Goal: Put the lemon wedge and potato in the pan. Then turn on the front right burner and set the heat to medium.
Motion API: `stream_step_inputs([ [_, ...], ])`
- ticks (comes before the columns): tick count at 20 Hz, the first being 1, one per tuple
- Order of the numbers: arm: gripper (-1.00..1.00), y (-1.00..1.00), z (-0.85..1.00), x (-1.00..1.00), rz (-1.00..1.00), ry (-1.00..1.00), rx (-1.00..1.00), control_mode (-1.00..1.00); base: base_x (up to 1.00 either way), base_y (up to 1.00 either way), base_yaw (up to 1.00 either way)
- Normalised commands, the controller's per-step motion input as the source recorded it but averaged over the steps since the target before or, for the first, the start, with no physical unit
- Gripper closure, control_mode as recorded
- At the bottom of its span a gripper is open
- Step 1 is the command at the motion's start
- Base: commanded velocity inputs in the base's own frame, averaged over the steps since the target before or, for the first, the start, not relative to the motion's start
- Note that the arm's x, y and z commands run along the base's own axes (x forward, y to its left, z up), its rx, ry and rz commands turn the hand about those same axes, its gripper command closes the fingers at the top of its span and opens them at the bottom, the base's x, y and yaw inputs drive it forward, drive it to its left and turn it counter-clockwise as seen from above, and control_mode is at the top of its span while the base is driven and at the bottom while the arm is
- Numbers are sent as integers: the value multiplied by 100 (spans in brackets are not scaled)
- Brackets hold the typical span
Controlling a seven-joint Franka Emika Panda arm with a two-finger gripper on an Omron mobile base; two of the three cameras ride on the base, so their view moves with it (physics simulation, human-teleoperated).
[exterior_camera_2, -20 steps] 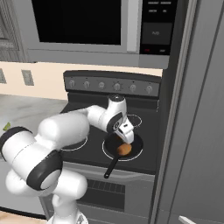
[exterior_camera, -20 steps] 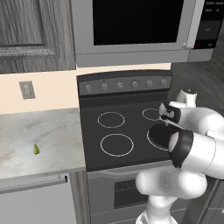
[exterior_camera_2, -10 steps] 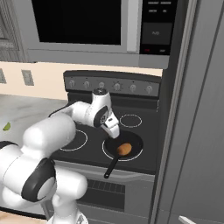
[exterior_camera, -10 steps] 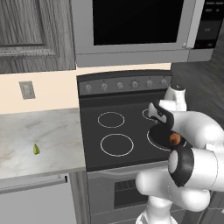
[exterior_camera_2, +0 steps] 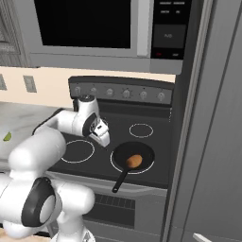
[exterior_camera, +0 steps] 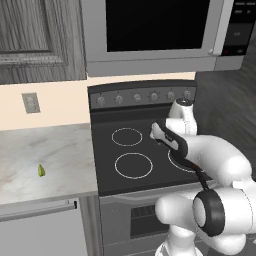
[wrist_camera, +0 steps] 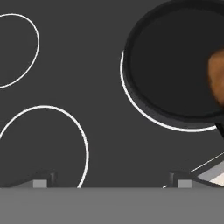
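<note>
The potato (exterior_camera_2: 134, 161), an orange-brown lump, lies inside the black pan (exterior_camera_2: 142, 152), which sits on the front right burner (exterior_camera_2: 113, 164) with its handle pointing toward the stove's front edge. In the hand view the pan (wrist_camera: 175, 65) is at the upper right, with the potato (wrist_camera: 216, 74) at the frame's edge and the burner's white ring (wrist_camera: 131, 101) beside it. My gripper (exterior_camera_2: 104, 138) hangs open and empty over the middle of the cooktop, left of the pan; the left base view also shows the gripper (exterior_camera: 156, 131). The lemon wedge (exterior_camera: 41, 171) lies on the marble counter, far to the left.
Two white-ringed burners (exterior_camera: 133, 165) (exterior_camera: 126, 136) lie left of the pan. A row of knobs (exterior_camera_2: 126, 93) runs along the stove's back panel. A microwave (exterior_camera: 155, 30) hangs above it, and a tall dark panel (exterior_camera_2: 212, 142) stands on the right. The counter (exterior_camera: 45, 150) extends left.
My gripper has swung left from above the pan to over the cooktop's middle, staying open. The potato stays in the pan and the lemon wedge has not moved.
</note>
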Motion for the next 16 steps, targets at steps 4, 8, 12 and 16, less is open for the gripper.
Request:
stream_step_inputs([
  [4, -100, 92, 15, 0, 16, 0, 0, -100, 0, 0, 0],
  [8, -100, 100, 3, 0, 19, 0, 0, -100, 0, 0, 0],
  [12, -100, 100, 0, 0, 25, 0, 0, -100, 0, 0, 0],
  [16, -100, 100, 1, 5, 21, 0, -1, -100, 0, 0, 0],
])
